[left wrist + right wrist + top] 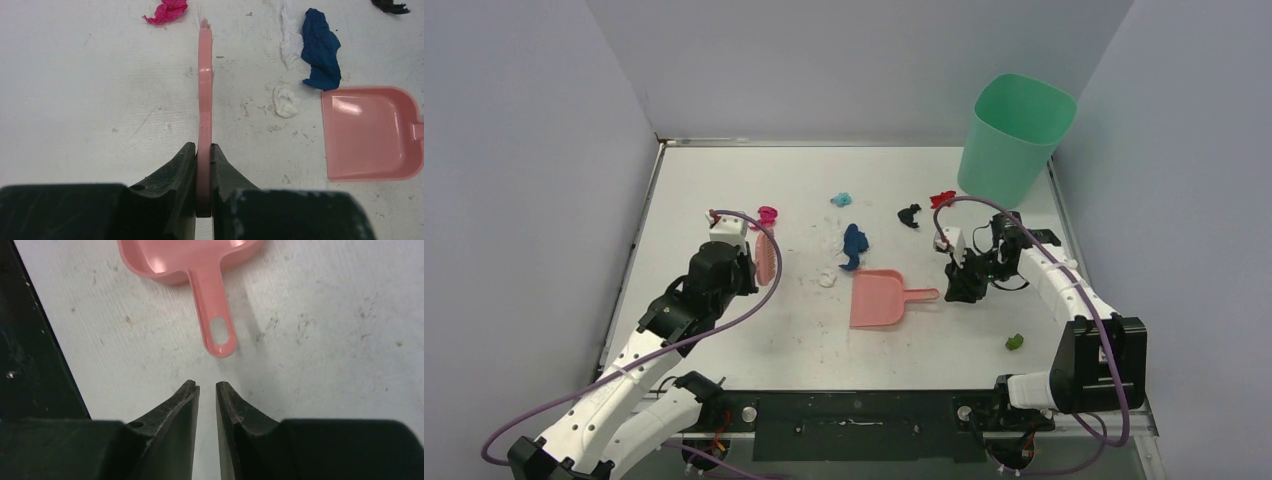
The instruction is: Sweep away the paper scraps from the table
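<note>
The left gripper [202,150] is clamped on the handle of a pink brush [204,90], held on edge over the table [724,340]. The right gripper [206,387] sits just short of the dustpan [879,298] handle, its jaws a narrow gap apart and holding nothing. Paper scraps lie scattered: magenta [767,214] beside the brush tip, dark blue [855,245] and white [827,279] just behind the dustpan, light blue [841,199], black [909,215] and red [942,199] further back near a green bin [1014,140], and green [1015,342] by the right arm.
</note>
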You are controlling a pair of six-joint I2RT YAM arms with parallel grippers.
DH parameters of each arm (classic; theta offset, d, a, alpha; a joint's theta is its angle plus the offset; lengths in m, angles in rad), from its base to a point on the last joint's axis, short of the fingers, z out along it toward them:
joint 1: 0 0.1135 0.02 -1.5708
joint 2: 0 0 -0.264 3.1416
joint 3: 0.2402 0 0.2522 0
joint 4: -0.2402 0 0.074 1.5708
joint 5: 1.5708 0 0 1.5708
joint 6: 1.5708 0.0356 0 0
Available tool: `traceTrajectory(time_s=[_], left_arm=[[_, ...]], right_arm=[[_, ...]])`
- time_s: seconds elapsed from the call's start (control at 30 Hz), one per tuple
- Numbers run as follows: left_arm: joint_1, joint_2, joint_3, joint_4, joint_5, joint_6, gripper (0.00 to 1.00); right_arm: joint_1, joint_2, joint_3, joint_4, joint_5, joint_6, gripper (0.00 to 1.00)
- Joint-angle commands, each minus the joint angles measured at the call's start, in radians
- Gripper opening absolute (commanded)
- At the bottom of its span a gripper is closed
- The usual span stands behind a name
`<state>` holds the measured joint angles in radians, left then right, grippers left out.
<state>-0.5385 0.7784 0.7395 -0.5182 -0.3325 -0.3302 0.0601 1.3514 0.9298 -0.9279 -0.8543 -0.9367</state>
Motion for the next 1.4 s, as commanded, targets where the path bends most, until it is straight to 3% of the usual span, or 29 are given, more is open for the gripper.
traceTrajectory(time_s=[0.0,0.1,0.17,0.23,0.3,0.47,0.87,1.0,1.17,1.37], left_arm=[[0.011,-0.003,0.012,0.080,0.024,-0.004,0.00],[0.012,0.003,0.013,0.079,0.031,-0.003,0.00],[0.013,0.007,0.014,0.079,0.036,-0.003,0.00],[0.014,0.010,0.014,0.080,0.040,-0.003,0.00],[0.014,0.013,0.014,0.080,0.045,-0.003,0.00],[0.016,0.016,0.012,0.078,0.052,-0.003,0.00],[0.020,0.017,0.009,0.075,0.051,-0.004,0.00],[0.020,0.023,0.011,0.075,0.055,-0.004,0.00],[0.020,0.032,0.011,0.075,0.062,-0.004,0.00],[0.021,0.046,0.014,0.077,0.064,-0.001,0.00]], right_arm=[[0.000,-0.001,-0.062,0.027,0.143,-0.092,0.23],[0.000,-0.008,-0.089,0.033,0.170,-0.135,0.29],[0.000,-0.029,-0.091,0.036,0.156,-0.170,0.44],[0.006,-0.062,-0.094,0.033,0.137,-0.234,0.65],[0.056,-0.085,-0.088,0.053,0.154,-0.261,0.77],[0.231,-0.034,-0.066,0.156,0.242,-0.181,0.81],[0.282,0.188,-0.015,0.258,0.228,-0.092,0.57],[0.297,0.195,-0.046,0.281,0.235,-0.080,0.48],[0.300,0.171,-0.057,0.268,0.250,-0.056,0.25],[0.286,0.106,0.002,0.144,0.313,-0.069,0.19]])
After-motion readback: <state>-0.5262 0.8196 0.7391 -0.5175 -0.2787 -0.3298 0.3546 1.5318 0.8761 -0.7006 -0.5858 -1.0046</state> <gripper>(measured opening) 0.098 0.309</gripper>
